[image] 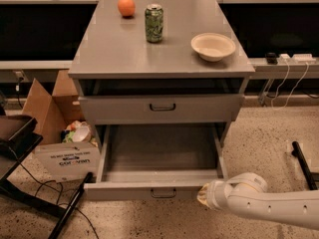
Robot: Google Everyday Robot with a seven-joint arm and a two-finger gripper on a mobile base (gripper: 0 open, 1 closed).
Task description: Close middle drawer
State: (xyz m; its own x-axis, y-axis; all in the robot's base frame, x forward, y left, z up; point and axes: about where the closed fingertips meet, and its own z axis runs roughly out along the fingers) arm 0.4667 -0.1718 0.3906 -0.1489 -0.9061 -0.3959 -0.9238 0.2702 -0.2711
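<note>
**A:** Where is the middle drawer found?

**B:** The middle drawer [159,151] is seen standing well out of the cabinet [234,91], under the top drawer [114,109]. Its grey floor is exposed from above.

**A:** How is it oriented?

**B:** Its long axis is laid left to right across the view, along the low front panel. The drawer is extended toward the camera. A small dark handle [163,193] is set at the panel's centre and is faced toward the camera.

**A:** And the end effector?

**B:** The end effector [203,196] is placed low, at the right end of the front panel. It is either touching the panel or just beside it; which of the two cannot be settled. Whether it is wide or narrow cannot be told either. The white arm [274,207] is stretched to it from the lower right edge.

**A:** What is carried by the tabletop?

**B:** On the tabletop [109,49] an orange [126,6] is seen at the back left. A green can [154,23] is stood upright near it, and a pale bowl [213,46] is set well apart to the right. A cardboard box [42,108] is seen on the floor to the cabinet's left.
</note>
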